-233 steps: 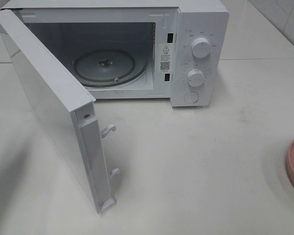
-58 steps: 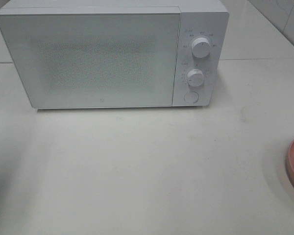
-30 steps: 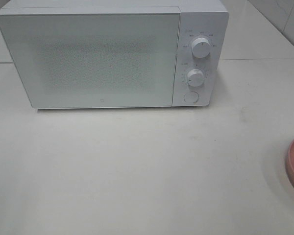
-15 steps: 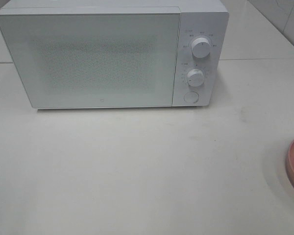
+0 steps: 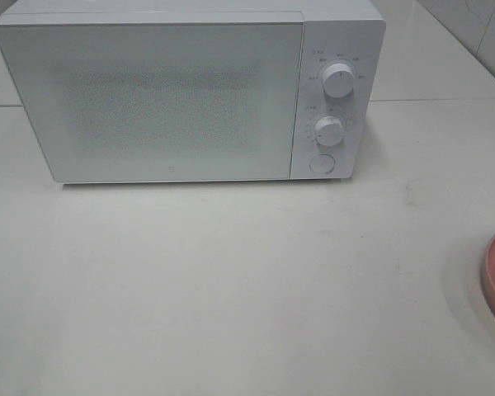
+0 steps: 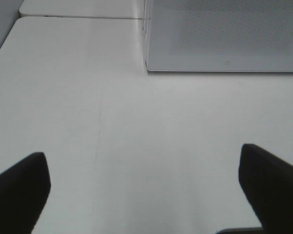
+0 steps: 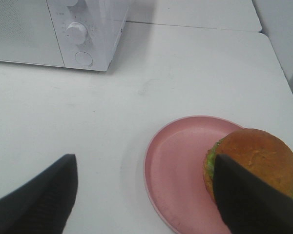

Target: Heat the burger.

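Since the earliest frame the microwave (image 5: 181,91) door had gone from open to closed. I kept both end effectors released: left end effector (image 6: 144,187) over bare table (image 5: 247,280), right end effector (image 7: 146,195) above the burger (image 7: 254,163), which sat on its plate (image 7: 178,168), unheated.

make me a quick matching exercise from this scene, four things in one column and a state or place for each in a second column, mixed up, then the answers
Things
1. microwave door
2. burger
3. left gripper
4. plate

States or places
A. pink, lying flat on the table to the right of the microwave
B. shut
C. wide open over bare table, holding nothing
D. sitting on the plate near its edge

Pairs: 1-B, 2-D, 3-C, 4-A
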{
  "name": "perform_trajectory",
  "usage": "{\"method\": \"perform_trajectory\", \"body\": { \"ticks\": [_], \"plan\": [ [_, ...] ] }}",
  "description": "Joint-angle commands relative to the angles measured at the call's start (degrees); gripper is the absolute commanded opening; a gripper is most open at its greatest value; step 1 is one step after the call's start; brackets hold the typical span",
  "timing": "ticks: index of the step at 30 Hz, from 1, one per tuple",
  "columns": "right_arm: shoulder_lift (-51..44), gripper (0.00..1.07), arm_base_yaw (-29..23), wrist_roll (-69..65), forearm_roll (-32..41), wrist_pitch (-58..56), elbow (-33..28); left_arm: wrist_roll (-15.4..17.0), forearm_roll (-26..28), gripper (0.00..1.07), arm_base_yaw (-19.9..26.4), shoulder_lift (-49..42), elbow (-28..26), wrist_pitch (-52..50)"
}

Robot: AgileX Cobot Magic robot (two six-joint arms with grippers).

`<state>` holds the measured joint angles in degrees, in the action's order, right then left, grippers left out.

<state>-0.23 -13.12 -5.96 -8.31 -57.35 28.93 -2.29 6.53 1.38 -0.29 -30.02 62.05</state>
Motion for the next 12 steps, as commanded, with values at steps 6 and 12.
{"method": "perform_trajectory", "body": {
  "ticks": [6, 12],
  "plan": [
    [-1.60, 0.75, 0.40, 0.46, -0.06, 0.29, -0.40, 0.00, 0.00, 1.00, 0.00, -1.26, 0.23, -0.69],
    [-1.60, 0.75, 0.40, 0.46, -0.06, 0.29, -0.40, 0.00, 0.00, 1.00, 0.00, -1.26, 0.23, -0.69]
  ]
}}
